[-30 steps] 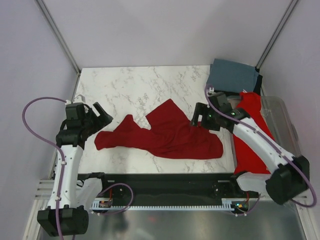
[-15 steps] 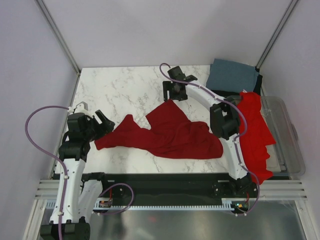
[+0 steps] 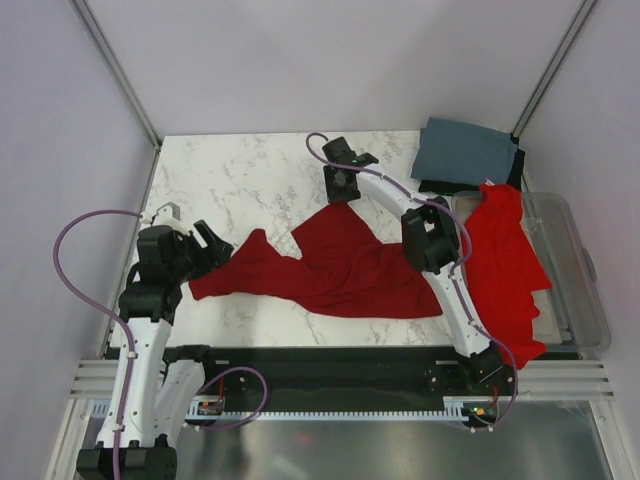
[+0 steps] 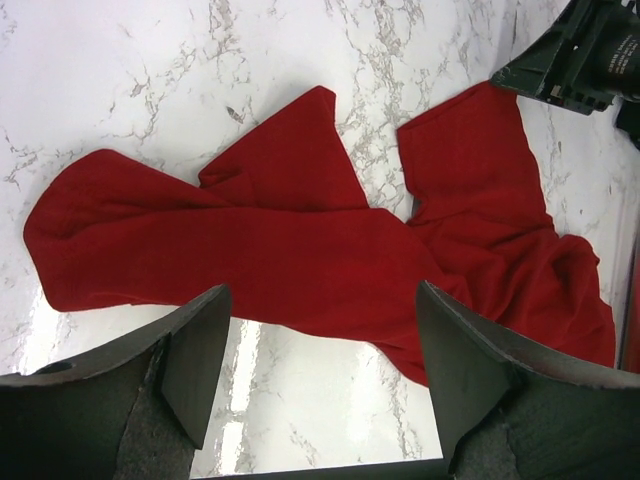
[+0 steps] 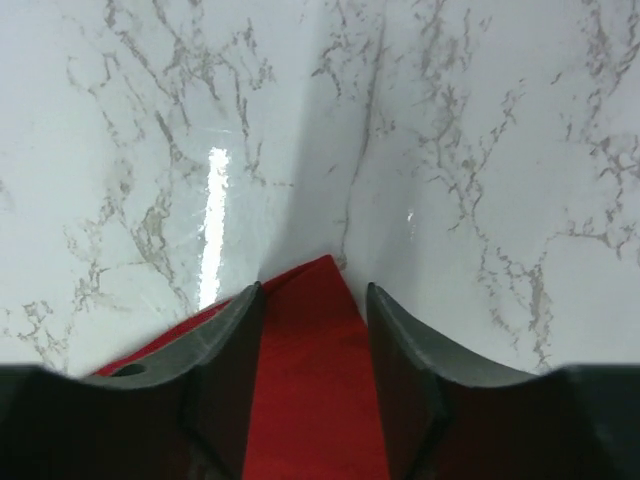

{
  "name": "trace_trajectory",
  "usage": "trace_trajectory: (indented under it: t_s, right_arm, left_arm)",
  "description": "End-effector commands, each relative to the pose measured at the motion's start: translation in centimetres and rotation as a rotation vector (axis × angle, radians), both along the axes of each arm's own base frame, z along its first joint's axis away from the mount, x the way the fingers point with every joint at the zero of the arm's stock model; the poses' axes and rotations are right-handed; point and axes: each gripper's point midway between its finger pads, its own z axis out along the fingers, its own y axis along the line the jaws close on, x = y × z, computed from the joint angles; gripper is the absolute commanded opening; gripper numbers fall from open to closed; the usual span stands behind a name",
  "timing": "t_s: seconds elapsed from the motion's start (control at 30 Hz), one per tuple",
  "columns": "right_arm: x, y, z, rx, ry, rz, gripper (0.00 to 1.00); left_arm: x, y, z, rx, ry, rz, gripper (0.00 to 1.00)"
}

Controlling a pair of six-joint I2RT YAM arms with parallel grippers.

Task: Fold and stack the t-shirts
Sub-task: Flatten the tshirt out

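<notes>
The dark crimson t-shirt (image 3: 335, 268) lies crumpled and spread across the middle of the marble table (image 3: 240, 180); it fills the left wrist view (image 4: 300, 250). My left gripper (image 3: 212, 244) is open and empty just left of the shirt's left end, with the cloth ahead of its jaws (image 4: 322, 300). My right gripper (image 3: 340, 196) is closing at the shirt's far pointed corner; that corner (image 5: 318, 300) lies between its jaws (image 5: 311, 290). The brighter red t-shirt (image 3: 505, 265) hangs over a bin. The slate grey-blue t-shirt (image 3: 465, 150) lies folded at the back right, with a black t-shirt's edge (image 3: 443, 186) under it.
A clear plastic bin (image 3: 575, 270) stands off the table's right edge under the brighter red shirt. Grey walls and metal posts close in the back and sides. The right gripper's black body (image 4: 590, 50) shows at the top right of the left wrist view.
My right arm has swung from the right side of the crimson shirt to its far corner. My left gripper has stayed by the shirt's left end.
</notes>
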Motion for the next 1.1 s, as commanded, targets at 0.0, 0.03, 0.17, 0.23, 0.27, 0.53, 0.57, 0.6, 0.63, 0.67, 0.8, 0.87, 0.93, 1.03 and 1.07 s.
trace_trajectory:
  t_s: [0.0,0.03,0.17,0.23,0.27,0.53,0.57,0.6,0.63,0.67,0.8,0.87,0.93,1.03,1.07]
  right_arm:
    - [-1.7,1.7,-1.6,-0.028,0.032,0.032,0.51]
    - [-2.2,1.8,-1.9,-0.035,0.038,0.039,0.47]
    - [-2.7,2.0,-2.0,-0.036,0.038,0.030,0.00]
    - [-1.8,2.0,0.3,-0.039,-0.012,0.024,0.00]
    - [-1.3,1.9,1.8,-0.044,-0.042,0.029,0.00]
    - [-0.3,1.2,33.8,0.192,-0.636,0.039,0.00]
    - [-1.7,1.1,37.0,0.237,-0.692,0.070,0.00]
    - [-5.9,0.3,44.0,0.315,-0.815,0.102,0.00]
    - [-7.5,0.4,46.1,0.301,-0.887,0.150,0.00]
    - [-9.8,0.2,48.7,0.312,-0.942,0.176,0.00]
    - [-21.0,-2.4,56.5,0.418,-1.090,0.300,0.00]
    - [-22.1,-2.9,53.0,0.379,-1.029,0.325,0.00]
    - [-23.1,-6.1,49.1,0.339,-0.996,0.238,0.00]
    - [-24.8,-8.0,42.0,0.344,-0.886,0.189,0.00]
    - [-25.2,-8.1,40.1,0.351,-0.851,0.189,0.00]
  left_arm:
    - [0.4,-0.2,0.8,0.034,-0.055,-0.047,0.81]
    - [0.4,-0.2,0.9,0.036,-0.059,-0.046,0.81]
    - [0.4,-0.2,0.8,0.036,-0.059,-0.046,0.81]
    - [0.4,-0.2,0.7,0.040,-0.056,-0.046,0.81]
    - [0.4,-0.1,0.8,0.041,-0.056,-0.044,0.80]
    - [0.5,0.2,0.6,0.050,-0.049,-0.028,0.80]
    - [0.5,0.2,0.6,0.053,-0.051,-0.026,0.79]
    - [0.5,0.3,0.6,0.055,-0.050,-0.020,0.80]
    - [0.5,0.3,0.6,0.055,-0.049,-0.022,0.79]
    - [0.5,0.3,0.5,0.057,-0.046,-0.021,0.80]
    - [0.5,0.6,0.4,0.061,-0.039,-0.007,0.80]
    - [0.5,0.6,0.4,0.063,-0.038,-0.004,0.80]
    - [0.5,0.9,0.5,0.070,-0.040,0.012,0.79]
    - [0.4,1.1,0.5,0.070,-0.037,0.028,0.80]
    - [0.4,1.1,0.6,0.067,-0.037,0.032,0.80]
